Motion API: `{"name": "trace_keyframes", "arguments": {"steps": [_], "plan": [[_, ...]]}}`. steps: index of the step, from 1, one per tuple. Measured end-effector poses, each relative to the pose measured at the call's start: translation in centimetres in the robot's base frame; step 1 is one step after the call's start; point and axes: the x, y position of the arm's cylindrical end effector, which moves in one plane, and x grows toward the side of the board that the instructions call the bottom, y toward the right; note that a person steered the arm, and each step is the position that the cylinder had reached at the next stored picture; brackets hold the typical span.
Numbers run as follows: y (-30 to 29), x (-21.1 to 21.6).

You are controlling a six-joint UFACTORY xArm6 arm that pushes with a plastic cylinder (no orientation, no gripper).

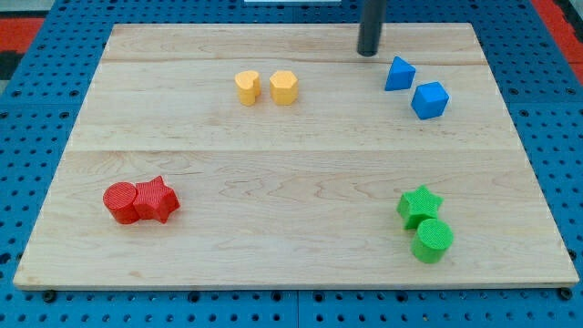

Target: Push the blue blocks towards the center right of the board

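Observation:
Two blue blocks lie at the view's upper right: a blue triangular block (399,74) and, just to its lower right, a blue cube (430,99). My tip (368,52) comes down from the view's top edge and rests on the board a short way up and to the left of the blue triangular block, with a small gap between them.
Two yellow blocks (247,87) (283,87) sit side by side at the upper middle. A red cylinder (119,202) and a red star (157,199) touch at the lower left. A green star (419,206) and a green cylinder (432,240) touch at the lower right. The wooden board (291,164) lies on blue pegboard.

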Motion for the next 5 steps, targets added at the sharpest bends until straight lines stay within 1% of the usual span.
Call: {"name": "trace_keyframes", "arguments": {"steps": [2, 3, 5], "plan": [[1.5, 4.7], [3.3, 5.6], [3.3, 5.1]]}}
